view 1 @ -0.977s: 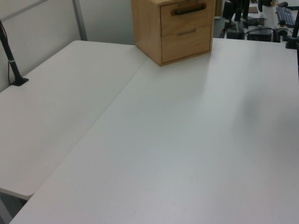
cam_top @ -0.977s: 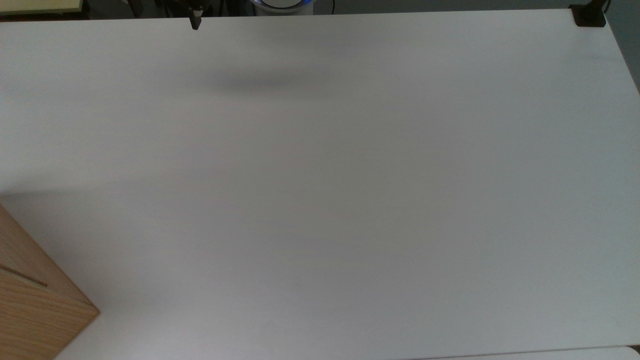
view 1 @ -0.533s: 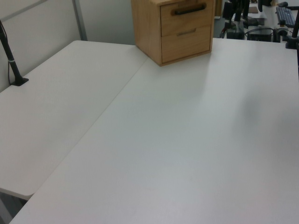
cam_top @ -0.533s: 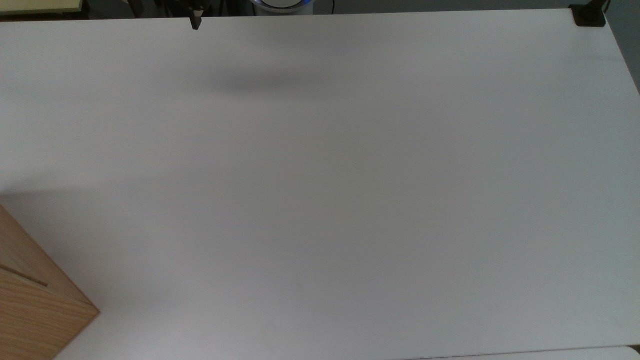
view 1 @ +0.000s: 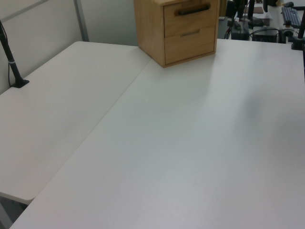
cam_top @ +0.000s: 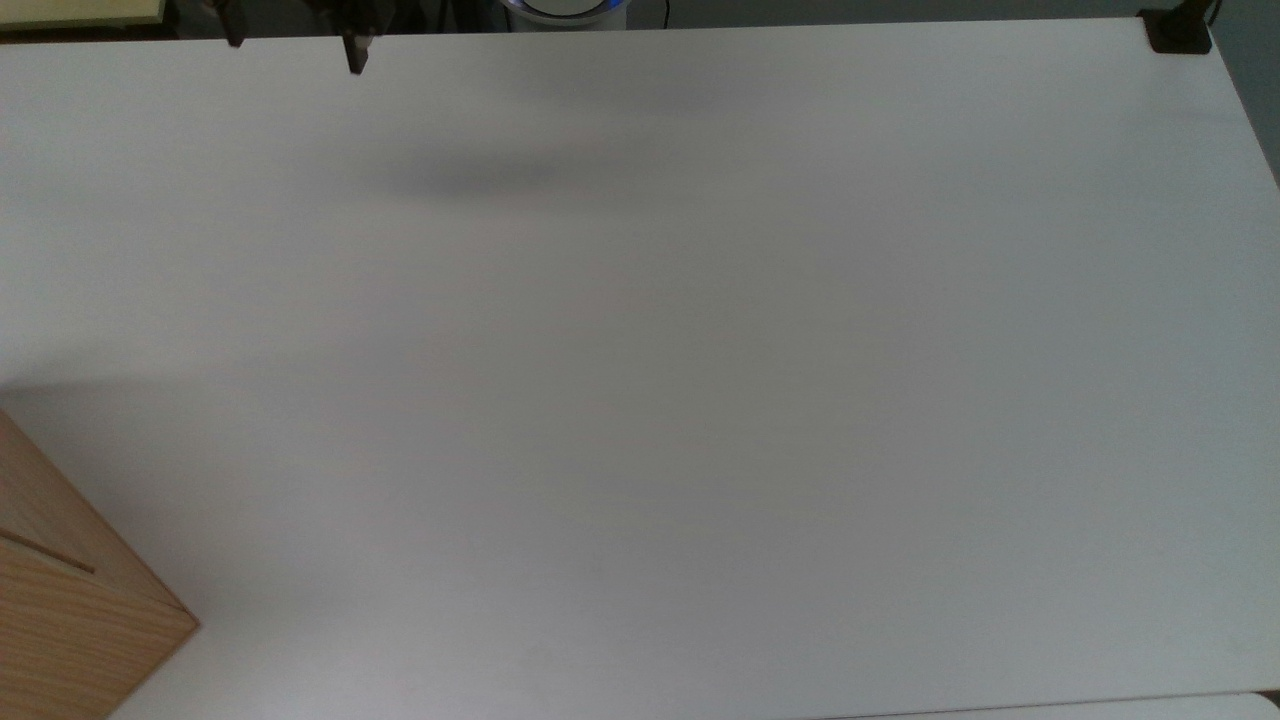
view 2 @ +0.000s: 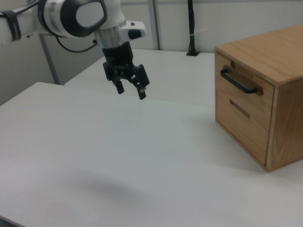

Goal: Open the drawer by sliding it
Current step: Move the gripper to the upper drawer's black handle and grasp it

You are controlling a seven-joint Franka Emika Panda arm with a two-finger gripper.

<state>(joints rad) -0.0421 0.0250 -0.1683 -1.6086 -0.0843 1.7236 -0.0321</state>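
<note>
Hovering spread tool (view 2: pixel 131 90), well off closed drawer (view 2: pixel 239 89).

No readable text, label, brand, number or sign is seen on any surface in the three views

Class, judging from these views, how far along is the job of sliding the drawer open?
Done: nothing yet; the drawer sits flush in the cabinet, black handle untouched. In hand: the gripper hangs open and empty above the table, well apart from the cabinet. Left: reach the handle, grip it, and pull the drawer out.
</note>
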